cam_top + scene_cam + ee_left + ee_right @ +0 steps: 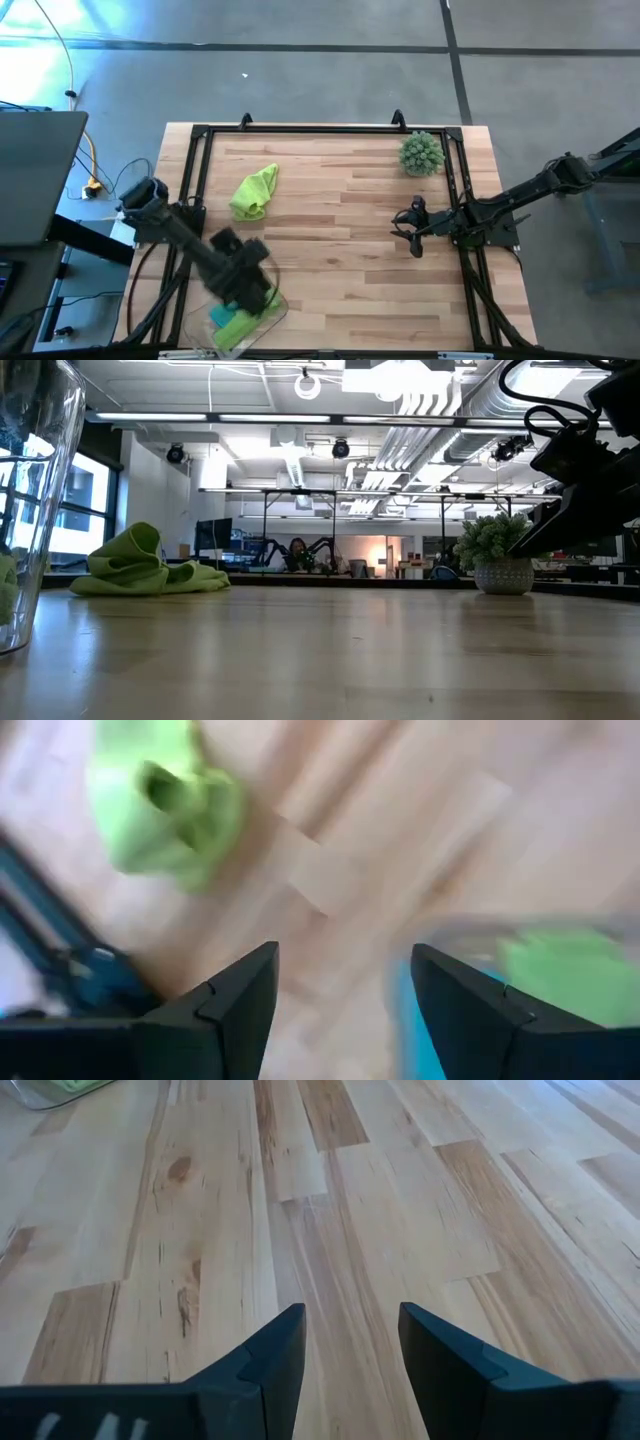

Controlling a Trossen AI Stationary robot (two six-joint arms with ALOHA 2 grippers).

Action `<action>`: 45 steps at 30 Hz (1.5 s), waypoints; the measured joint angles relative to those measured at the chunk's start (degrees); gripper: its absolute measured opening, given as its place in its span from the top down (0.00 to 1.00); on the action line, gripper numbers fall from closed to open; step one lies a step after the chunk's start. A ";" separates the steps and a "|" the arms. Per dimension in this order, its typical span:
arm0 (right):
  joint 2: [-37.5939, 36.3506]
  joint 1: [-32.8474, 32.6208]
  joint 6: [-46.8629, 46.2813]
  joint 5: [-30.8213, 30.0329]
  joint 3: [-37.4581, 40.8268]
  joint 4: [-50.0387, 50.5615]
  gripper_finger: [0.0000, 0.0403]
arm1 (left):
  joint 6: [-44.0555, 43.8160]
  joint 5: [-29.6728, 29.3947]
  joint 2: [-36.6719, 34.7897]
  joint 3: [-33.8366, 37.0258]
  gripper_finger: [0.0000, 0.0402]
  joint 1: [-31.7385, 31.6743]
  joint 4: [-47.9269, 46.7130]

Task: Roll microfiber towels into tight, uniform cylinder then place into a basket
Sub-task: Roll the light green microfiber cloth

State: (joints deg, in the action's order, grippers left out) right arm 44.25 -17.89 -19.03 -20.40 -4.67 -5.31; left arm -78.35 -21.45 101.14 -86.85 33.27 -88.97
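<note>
A crumpled lime green towel lies loose on the wooden table at the far left. The clear basket stands at the near left edge, with a lime green towel and a teal one inside. My left gripper hovers open above the basket's far side, holding nothing. My right gripper waits open and bare over the boards at the right.
A spiky grey-green plant ball in a small pot stands at the far right corner. A black frame runs round the table's edges. Bare boards span the middle. The basket's clear wall fills the low view's left.
</note>
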 joint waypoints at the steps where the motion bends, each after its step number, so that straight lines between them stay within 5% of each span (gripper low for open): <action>1: 0.00 0.00 0.00 0.00 0.00 0.11 0.62 | 2.63 -0.76 -0.04 0.01 0.46 -2.25 -0.75; 10: 0.00 0.00 -0.01 0.00 0.00 0.23 0.62 | 29.40 -6.85 -0.07 0.15 0.46 -23.30 -1.03; 21: 0.02 0.00 0.00 0.00 0.00 0.41 0.62 | 31.80 -2.51 -1.05 11.18 0.47 -37.57 -1.16; 28: 0.02 0.01 0.00 0.00 0.00 0.47 0.62 | 30.46 -0.54 -1.13 17.65 0.47 -40.16 2.80; 45: 0.02 0.02 0.00 0.00 0.00 0.49 0.62 | 26.83 4.36 -1.11 17.61 0.47 -34.56 6.96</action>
State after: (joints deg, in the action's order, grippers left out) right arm 44.27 -17.87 -19.03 -20.40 -4.67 -4.82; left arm -51.52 -17.09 100.03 -69.24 -1.29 -82.01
